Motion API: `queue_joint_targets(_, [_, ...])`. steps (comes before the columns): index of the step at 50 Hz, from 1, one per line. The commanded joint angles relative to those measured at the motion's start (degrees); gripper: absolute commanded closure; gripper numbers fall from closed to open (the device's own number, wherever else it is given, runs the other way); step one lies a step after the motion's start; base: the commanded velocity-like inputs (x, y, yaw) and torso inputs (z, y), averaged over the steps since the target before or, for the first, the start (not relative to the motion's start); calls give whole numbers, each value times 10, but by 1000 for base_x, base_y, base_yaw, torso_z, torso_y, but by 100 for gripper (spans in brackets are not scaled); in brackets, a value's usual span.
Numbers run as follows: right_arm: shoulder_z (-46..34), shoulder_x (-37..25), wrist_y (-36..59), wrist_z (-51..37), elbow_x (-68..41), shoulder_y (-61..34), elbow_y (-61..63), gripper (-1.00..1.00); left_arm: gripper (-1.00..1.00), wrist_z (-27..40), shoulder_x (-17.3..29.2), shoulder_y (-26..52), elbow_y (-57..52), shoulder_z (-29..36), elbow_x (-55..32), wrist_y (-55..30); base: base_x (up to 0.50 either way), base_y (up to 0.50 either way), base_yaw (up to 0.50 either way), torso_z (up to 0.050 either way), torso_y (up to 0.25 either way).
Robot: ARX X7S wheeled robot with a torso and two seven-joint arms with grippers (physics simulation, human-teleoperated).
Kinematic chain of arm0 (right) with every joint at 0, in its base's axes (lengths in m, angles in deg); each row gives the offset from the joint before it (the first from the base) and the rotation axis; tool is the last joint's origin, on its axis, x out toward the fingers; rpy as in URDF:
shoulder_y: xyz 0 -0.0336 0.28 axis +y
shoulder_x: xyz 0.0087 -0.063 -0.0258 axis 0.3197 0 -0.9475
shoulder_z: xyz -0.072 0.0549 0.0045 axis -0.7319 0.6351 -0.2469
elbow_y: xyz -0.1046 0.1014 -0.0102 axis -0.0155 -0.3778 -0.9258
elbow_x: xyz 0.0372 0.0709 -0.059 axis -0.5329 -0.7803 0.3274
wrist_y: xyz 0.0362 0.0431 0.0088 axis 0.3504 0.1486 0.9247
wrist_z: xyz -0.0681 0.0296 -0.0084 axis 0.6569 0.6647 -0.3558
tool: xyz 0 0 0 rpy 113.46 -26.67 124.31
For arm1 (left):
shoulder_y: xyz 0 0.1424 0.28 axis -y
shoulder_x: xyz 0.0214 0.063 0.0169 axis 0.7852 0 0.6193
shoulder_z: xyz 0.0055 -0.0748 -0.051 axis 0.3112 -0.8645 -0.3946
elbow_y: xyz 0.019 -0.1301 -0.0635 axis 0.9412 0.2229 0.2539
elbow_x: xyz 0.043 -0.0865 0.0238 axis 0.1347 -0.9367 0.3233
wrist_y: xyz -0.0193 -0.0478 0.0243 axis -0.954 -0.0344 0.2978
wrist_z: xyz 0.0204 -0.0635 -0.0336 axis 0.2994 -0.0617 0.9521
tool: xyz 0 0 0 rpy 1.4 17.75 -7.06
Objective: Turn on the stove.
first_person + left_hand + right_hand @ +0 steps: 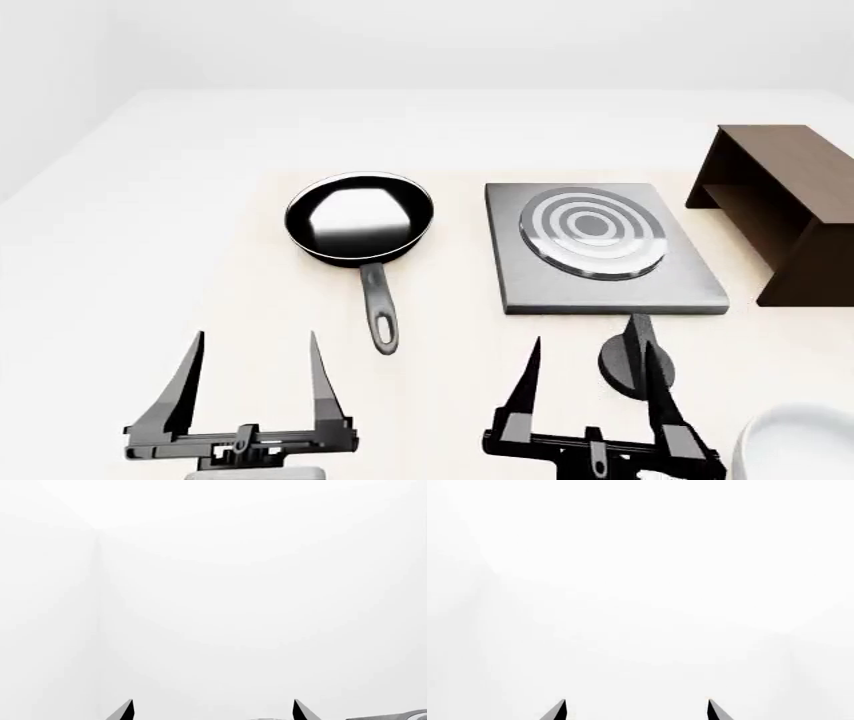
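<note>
While both arms hang back with jaws wide and empty, the right gripper (594, 370) must next reach the knob (635, 362) fronting the stove (601, 248) beside the frying pan (360, 222).

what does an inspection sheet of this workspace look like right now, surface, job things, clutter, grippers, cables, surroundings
surface: pale flat tabletop, mostly bare at the left.
job's things: stove, grey square slab with concentric burner rings; its black round knob sticks out from the near edge, untouched.
clutter: black frying pan left of the stove, handle pointing toward the robot; brown wooden box at right; white rounded object at the lower right, partly cut off.
grippers: left gripper and right gripper both empty, jaws apart; right one near the knob.
cables: nothing seen.
surroundings: plain white walls.
</note>
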Motion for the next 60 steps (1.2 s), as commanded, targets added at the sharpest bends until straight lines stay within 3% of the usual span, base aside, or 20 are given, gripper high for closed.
queue_joint_targets(1, [-14,-13,48,98,-195,1,42,-100,-100,1,1,-1,-6,1,-1,-6,0,0,0,0,0])
queue_joint_targets(6, [-46,-29,64,185,-365,-17,73,-100,-100,2,2,0,-3,2,-3,-1,0,0,0,0,0])
queue_joint_targets(16, [-51,-63,256,193,-335,-57,226,-100,-100,4,3,1,-2,3,-4,2,0,0,0,0,0])
queue_joint_targets(27, [-42,-73,370,187,-334,-90,316,-100,-100,6,4,3,4,5,-5,7,0,0,0,0,0])
queue_joint_targets(37, [-32,-87,419,179,-324,-102,397,-100,-100,6,5,1,-8,6,-6,-4,0,0,0,0,0])
queue_joint_targets(60, [-30,-93,451,173,-310,-98,446,-100,-100,10,8,4,1,9,-8,3,0,0,0,0,0])
